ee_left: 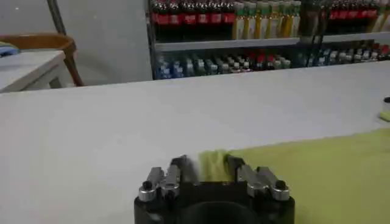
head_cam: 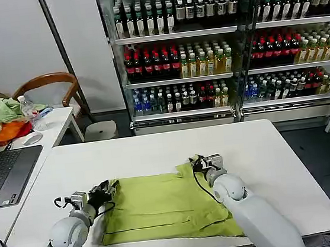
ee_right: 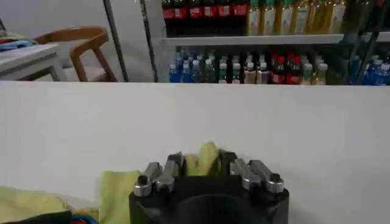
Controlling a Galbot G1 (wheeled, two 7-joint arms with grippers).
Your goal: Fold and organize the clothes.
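Note:
The clothes are one lime yellow-green T-shirt (head_cam: 162, 207), lying partly folded on the white table (head_cam: 156, 151) in front of me. My left gripper (head_cam: 108, 188) is at its far left corner, shut on a bunched fold of the shirt (ee_left: 210, 165) that shows between its fingers (ee_left: 177, 167). At the far right corner, my right gripper (head_cam: 200, 162) is shut on a raised pinch of the fabric (ee_right: 201, 161), which pokes up between the two fingers (ee_right: 172, 163). The rest of the shirt (ee_left: 329, 176) spreads flat toward my body.
A side desk (head_cam: 52, 127) on the left holds a laptop (head_cam: 4, 174), a mouse (head_cam: 32, 138), a bottle and a heap of pale green and orange garments (head_cam: 1, 121). A wooden chair (head_cam: 47, 83) stands behind it. Drink shelves (head_cam: 227, 45) line the back wall.

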